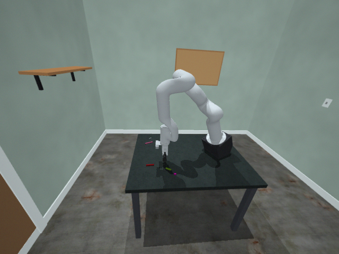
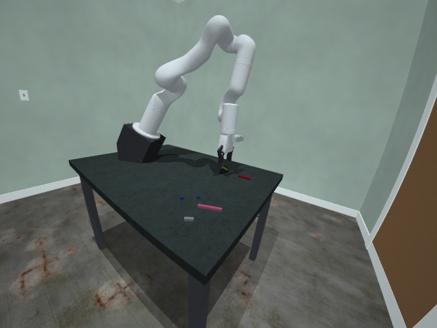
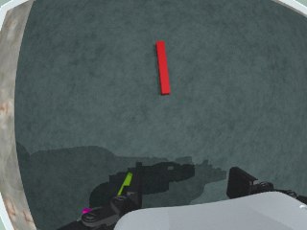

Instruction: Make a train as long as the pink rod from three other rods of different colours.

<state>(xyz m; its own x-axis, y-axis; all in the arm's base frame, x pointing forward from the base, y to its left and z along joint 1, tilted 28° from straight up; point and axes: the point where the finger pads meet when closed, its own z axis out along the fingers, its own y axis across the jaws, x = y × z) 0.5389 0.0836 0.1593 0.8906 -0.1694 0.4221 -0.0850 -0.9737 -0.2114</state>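
Observation:
The pink rod (image 1: pixel 148 142) (image 2: pixel 209 207) lies flat on the dark table (image 1: pixel 224 174) (image 2: pixel 141 183), far from the gripper. A lime rod (image 1: pixel 168 169) (image 2: pixel 224 167) (image 3: pixel 125 183) lies flat with a short magenta rod (image 1: pixel 175 173) (image 2: pixel 223 164) (image 3: pixel 86 210) close to one of its ends, roughly in line with it. My gripper (image 1: pixel 164 160) (image 2: pixel 224 154) (image 3: pixel 186 186) is open and empty. It hangs a little above these two rods, which lie in its shadow. A red rod (image 1: pixel 149 165) (image 2: pixel 244 177) (image 3: pixel 164 68) lies alone to the side.
A grey rod (image 2: pixel 188 219) and two blue rods (image 2: pixel 181 197) (image 2: pixel 198 197) lie near the pink rod. The arm's black base (image 1: pixel 217 147) (image 2: pixel 136 148) stands near the middle of one table side. The table's edge is close beyond the red rod.

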